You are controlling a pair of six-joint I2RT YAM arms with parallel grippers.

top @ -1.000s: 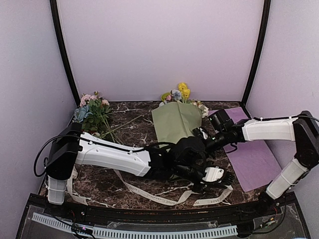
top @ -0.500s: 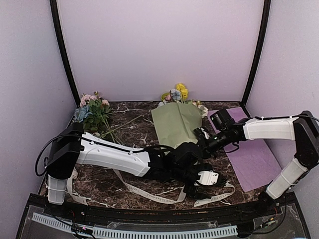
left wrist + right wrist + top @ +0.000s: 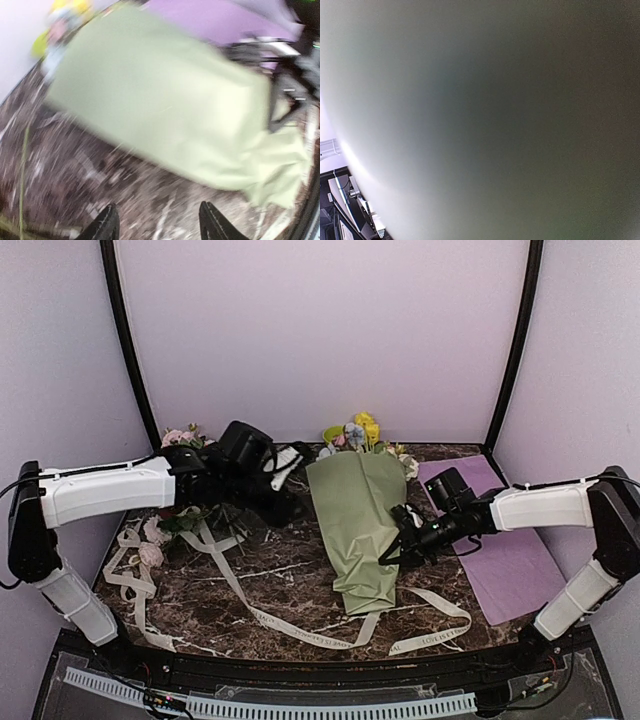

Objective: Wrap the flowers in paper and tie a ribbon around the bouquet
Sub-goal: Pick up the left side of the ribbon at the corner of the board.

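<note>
Wrap looks done, tying next — my right jaws closed against the bouquet (image 3: 358, 525), my left jaws open, empty, the bouquet well to their right — I must fetch the ribbon (image 3: 290, 631) under its tail.

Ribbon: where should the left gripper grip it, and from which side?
Probably the bare stretch of ribbon left of the bouquet's narrow end, from above: it lies flat and uncovered on the table, on the left gripper's side.
</note>
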